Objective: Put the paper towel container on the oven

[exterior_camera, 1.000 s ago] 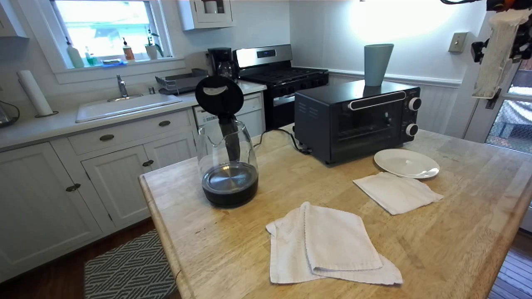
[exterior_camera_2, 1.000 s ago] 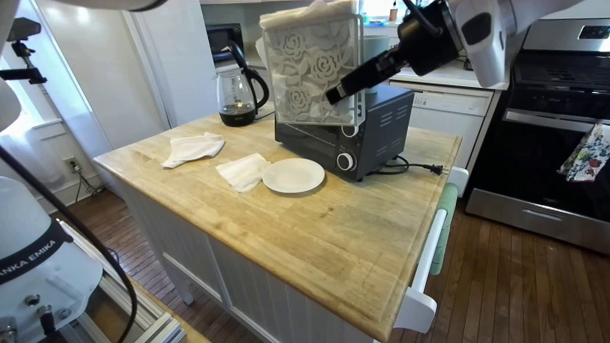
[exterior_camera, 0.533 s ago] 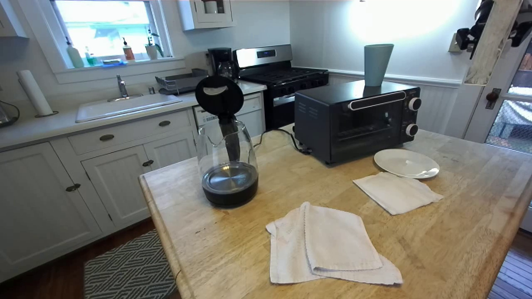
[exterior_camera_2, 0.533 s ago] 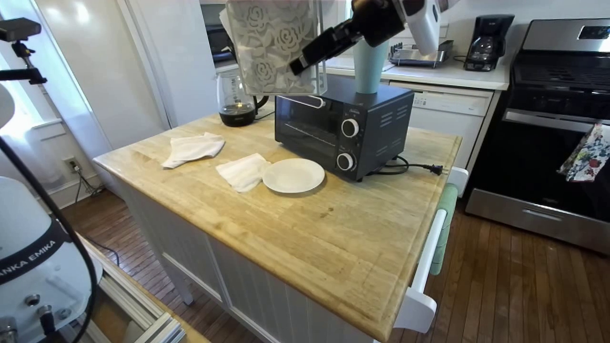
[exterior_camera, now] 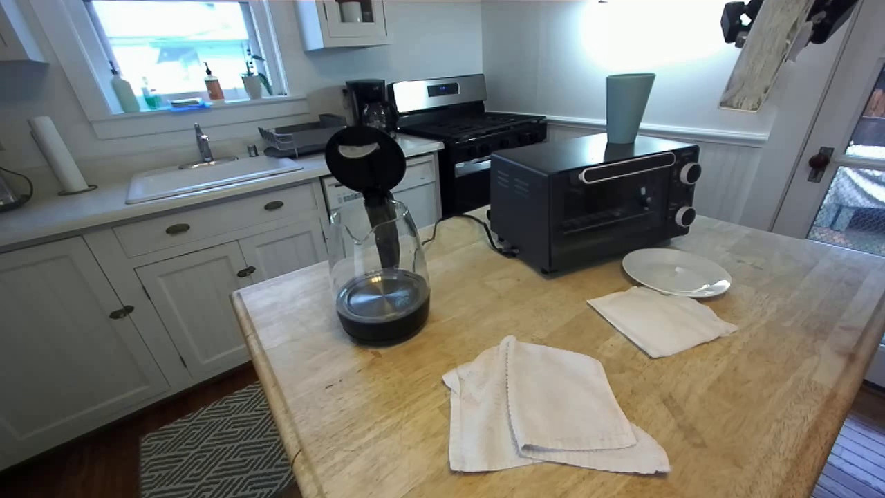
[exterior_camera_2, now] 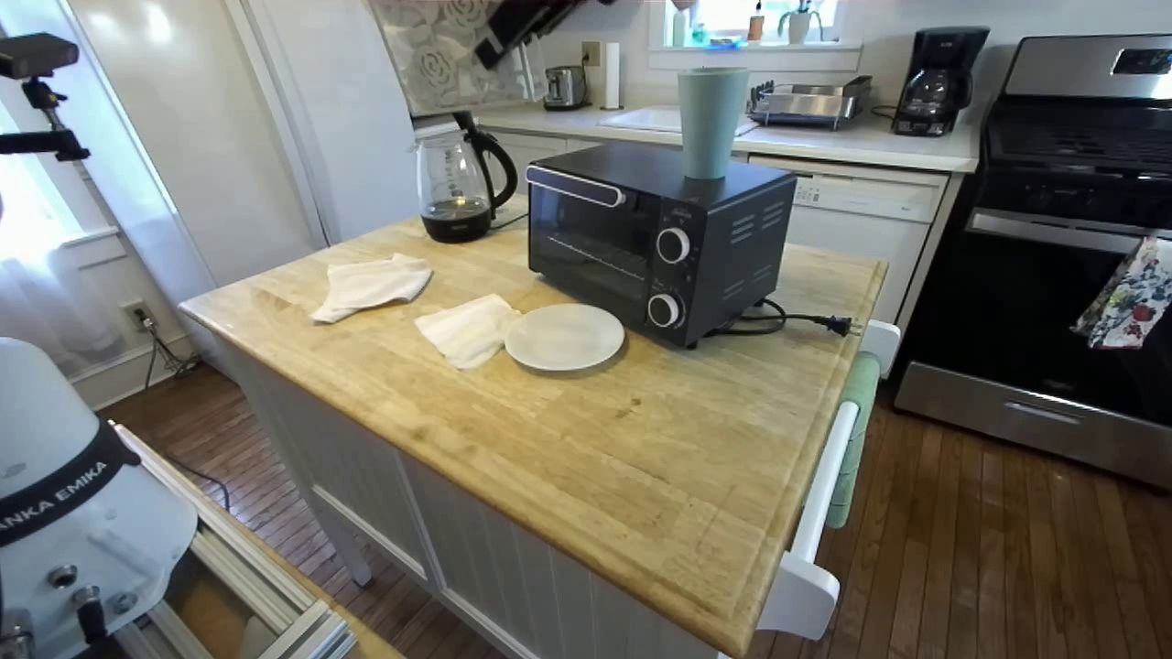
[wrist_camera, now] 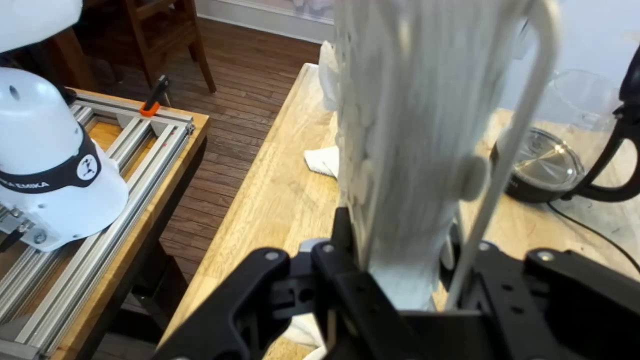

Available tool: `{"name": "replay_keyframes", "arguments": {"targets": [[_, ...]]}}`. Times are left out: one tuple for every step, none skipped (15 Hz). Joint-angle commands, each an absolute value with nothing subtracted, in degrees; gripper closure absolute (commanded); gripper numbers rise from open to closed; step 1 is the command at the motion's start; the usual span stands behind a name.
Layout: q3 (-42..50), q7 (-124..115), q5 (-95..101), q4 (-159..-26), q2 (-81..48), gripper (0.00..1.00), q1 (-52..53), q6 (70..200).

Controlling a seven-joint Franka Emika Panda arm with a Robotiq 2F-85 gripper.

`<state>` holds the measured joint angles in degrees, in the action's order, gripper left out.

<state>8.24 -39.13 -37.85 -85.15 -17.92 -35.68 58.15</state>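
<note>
Shifted left and up in both exterior views, the paper towel container (wrist_camera: 412,140) is clamped in the gripper (wrist_camera: 400,232); the oven (exterior_camera_2: 655,224) stands lower than it.

Your black fingers (wrist_camera: 342,230). You see: off-white boxy paper towel container (exterior_camera_2: 435,64), rose-and-leaf openwork; black boxy toaster oven (exterior_camera_2: 632,224), pale-rimmed knobs (exterior_camera_2: 673,245); pale grey-green tapered cup (exterior_camera_2: 710,124); white round plate (exterior_camera_2: 564,339); off-white fabric cloths (exterior_camera: 553,408); blond wooden surface (exterior_camera_2: 568,430), brown-marked; grey rug (exterior_camera: 214,446), pale geometric lines; green fabric towel (exterior_camera_2: 856,439); white fabric towel (exterior_camera_2: 1124,297), red-and-blue floral print.
</note>
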Motion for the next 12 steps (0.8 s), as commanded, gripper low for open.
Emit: {"name": "replay_keyframes", "arguments": {"targets": [[12.5,-39.7,-40.5,-88.1,-11.1,0.84,-28.8,57.5],[14.0,-38.8,-38.8,-86.1,-14.6,0.59,-28.1,57.4],[14.4,-38.9,-38.8,-86.2,-13.3,0.59,-26.8,57.5],[14.5,-38.9,-38.7,-86.3,-12.5,0.59,-26.2,57.5],[14.7,-39.0,-38.7,-86.3,-12.2,0.59,-26.0,57.5],[14.8,-39.0,-38.7,-86.4,-12.2,0.59,-26.0,57.5],[15.0,-38.9,-38.7,-86.5,-12.3,0.59,-26.1,57.5],[15.2,-38.9,-38.7,-86.6,-12.4,0.59,-26.1,57.5],[15.2,-38.9,-38.7,-86.7,-12.4,0.59,-26.2,57.5],[15.3,-38.9,-38.7,-86.8,-12.4,0.59,-26.2,57.5],[15.3,-38.9,-38.7,-86.9,-12.4,0.84,-26.2,57.5],[15.5,-38.9,-37.3,-83.9,-13.9,0.84,-25.8,57.1]]}}
